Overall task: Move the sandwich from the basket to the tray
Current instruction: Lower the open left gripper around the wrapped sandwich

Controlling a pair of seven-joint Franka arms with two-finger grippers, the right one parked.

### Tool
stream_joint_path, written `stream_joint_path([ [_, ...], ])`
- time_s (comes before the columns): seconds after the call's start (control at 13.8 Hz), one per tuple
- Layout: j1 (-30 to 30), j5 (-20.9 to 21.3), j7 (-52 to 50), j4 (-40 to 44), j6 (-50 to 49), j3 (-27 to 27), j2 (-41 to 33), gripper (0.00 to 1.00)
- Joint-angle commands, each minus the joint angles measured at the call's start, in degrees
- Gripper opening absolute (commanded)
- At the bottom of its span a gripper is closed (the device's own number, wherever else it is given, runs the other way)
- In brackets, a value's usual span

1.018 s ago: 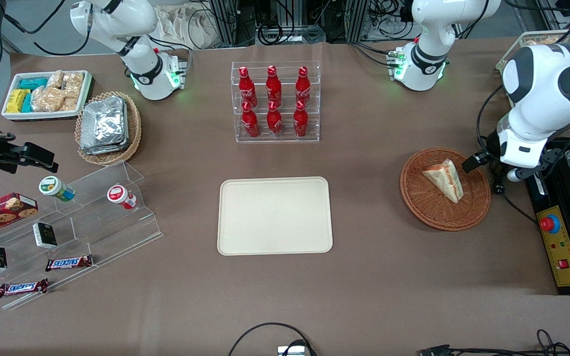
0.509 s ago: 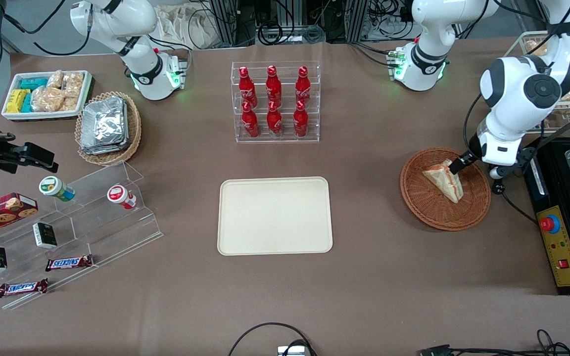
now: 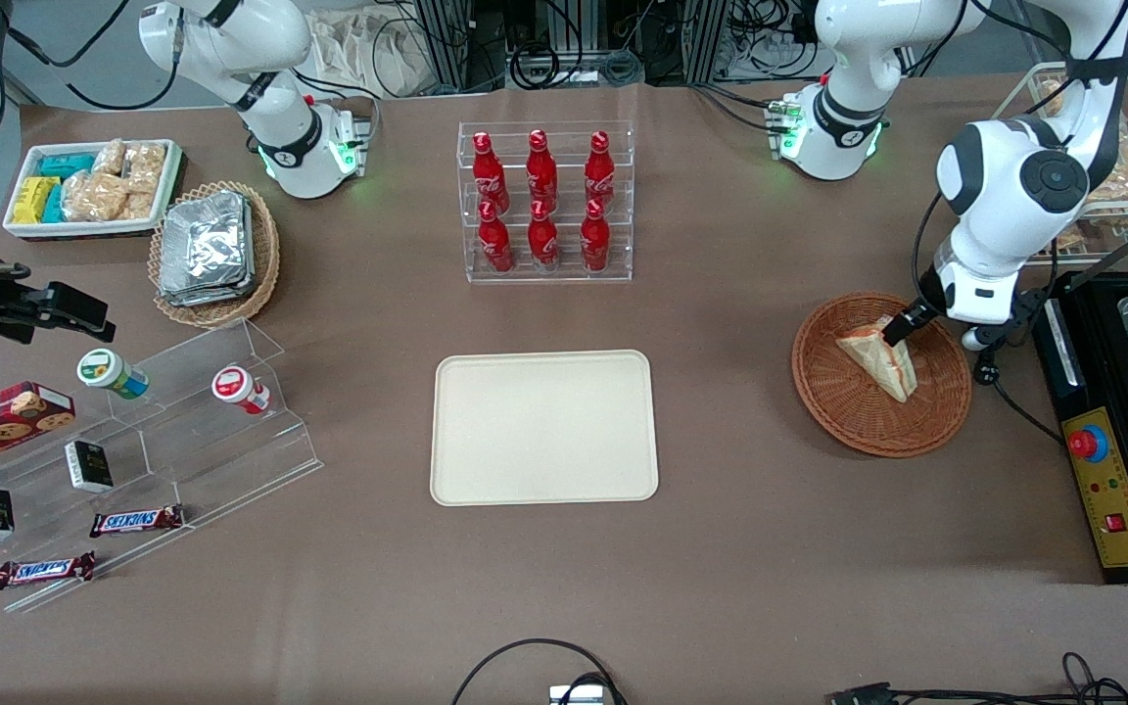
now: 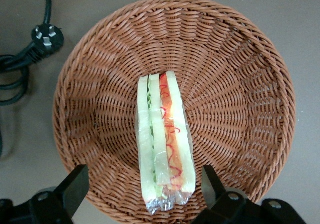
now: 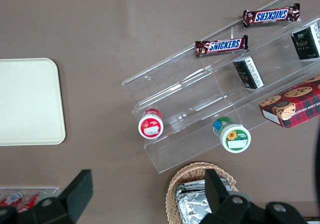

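Note:
The sandwich (image 3: 879, 360), a wrapped pale wedge with red, orange and green filling, lies in the reddish-brown wicker basket (image 3: 838, 406) toward the working arm's end of the table. The left wrist view shows the sandwich (image 4: 165, 139) edge-up in the basket (image 4: 240, 84). My left gripper (image 3: 897, 325) hangs above the sandwich's end farther from the front camera. Its fingers (image 4: 74, 186) are open and still well above the wrapped end. The cream tray (image 3: 543, 427) lies in the middle of the table.
An acrylic rack of red bottles (image 3: 544, 201) stands farther from the front camera than the tray. A black control box (image 3: 1107, 490) and a power plug (image 4: 47, 37) with cable lie beside the basket. Snack shelves (image 3: 133, 441) stand toward the parked arm's end.
My left arm has come lower over the basket, bringing the gripper down toward the sandwich's end. The sandwich and basket have not moved.

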Motion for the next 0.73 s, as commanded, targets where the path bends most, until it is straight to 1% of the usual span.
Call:
stream_joint_path([
  [0.0,0.2,-1.3,-0.8,-2.0,5.9,-0.2,2.6,1.0],
  [0.44,-0.2,-1.3,-2.3,-4.7,15.9,-0.2,8.2,1.0],
  [0.65,-0.5,-1.3,-3.6,-4.7,17.6,-0.3,10.0,1.0],
])
